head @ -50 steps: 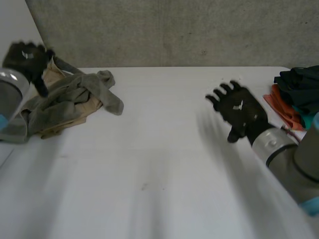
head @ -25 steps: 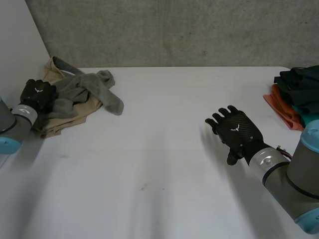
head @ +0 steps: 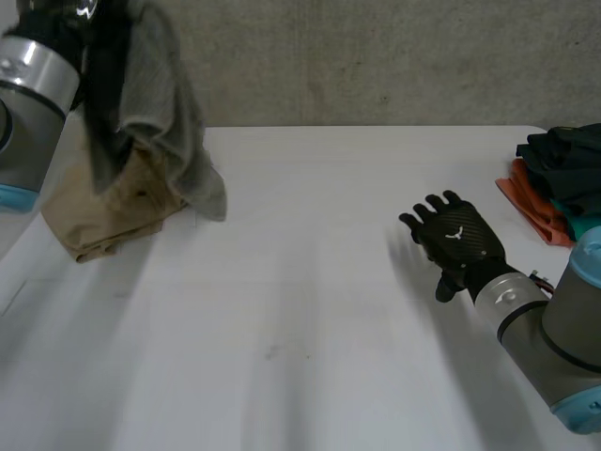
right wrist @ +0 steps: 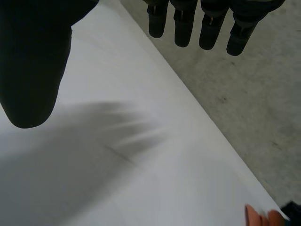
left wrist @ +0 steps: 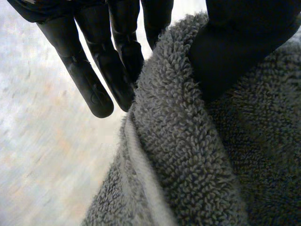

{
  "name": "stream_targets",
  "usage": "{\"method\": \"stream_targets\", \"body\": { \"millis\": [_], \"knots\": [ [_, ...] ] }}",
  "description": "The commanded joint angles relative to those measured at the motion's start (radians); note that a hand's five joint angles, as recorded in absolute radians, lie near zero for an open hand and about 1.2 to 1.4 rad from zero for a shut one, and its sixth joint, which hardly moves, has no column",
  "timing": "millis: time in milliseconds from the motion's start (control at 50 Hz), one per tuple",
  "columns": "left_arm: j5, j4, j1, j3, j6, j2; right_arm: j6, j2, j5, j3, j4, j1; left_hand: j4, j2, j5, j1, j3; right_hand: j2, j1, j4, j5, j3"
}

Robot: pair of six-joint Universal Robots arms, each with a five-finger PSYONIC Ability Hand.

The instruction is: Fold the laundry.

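Upper left, the grey towel (head: pixel 155 103) is pinched in the left hand (left wrist: pixel 244 42); if jerked, it could be dropped. The right hand (head: pixel 457 242) is held splayed, empty.

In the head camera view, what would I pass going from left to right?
left arm → towel → right robot hand → clothes pile. The tan cloth overlaps the towel, so I left it out of the order.
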Motion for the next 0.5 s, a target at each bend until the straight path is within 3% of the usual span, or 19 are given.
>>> {"method": "stream_targets", "body": {
  "millis": [20,140,280,300,340,420,500],
  "knots": [
    [0.0,-0.015,-0.097,-0.102,-0.136,0.107,0.105,-0.038,0.025,-0.002,0.001,-0.046,0.197,0.202,0.238,0.291,0.205,-0.04,-0.051,-0.036,-0.043,-0.036],
    [-0.004,-0.08,-0.154,-0.172,-0.127,0.027,0.185,-0.052,0.023,-0.013,0.007,-0.068,0.197,0.202,0.238,0.291,0.205,-0.04,-0.051,-0.036,-0.043,-0.036],
    [-0.072,-0.187,-0.21,-0.2,-0.097,-0.186,0.186,-0.058,0.026,-0.015,0.013,-0.071,0.197,0.202,0.238,0.291,0.205,-0.04,-0.051,-0.036,-0.043,-0.036],
    [-0.093,-0.224,-0.21,-0.197,-0.073,-0.223,0.186,-0.058,0.028,-0.016,0.013,-0.071,-0.23,-0.225,-0.189,-0.136,-0.222,-0.04,-0.051,-0.036,-0.043,-0.036],
    [-0.121,-0.262,-0.219,-0.197,-0.042,-0.25,0.186,-0.058,0.029,-0.016,0.016,-0.069,-0.568,-0.562,-0.527,-0.474,-0.56,-0.04,-0.051,-0.036,-0.043,-0.036],
    [-0.188,-0.316,-0.219,-0.206,0.056,-0.249,0.191,-0.058,0.031,-0.015,0.036,-0.068,-0.68,-0.675,-0.64,-0.586,-0.672,-0.04,-0.051,-0.036,-0.043,-0.036],
    [-0.237,-0.322,-0.214,-0.231,0.074,-0.16,0.197,-0.072,0.043,-0.022,0.117,-0.06,-0.695,-0.69,-0.654,-0.601,-0.687,-0.04,-0.051,-0.036,-0.043,-0.036]
  ]
}}
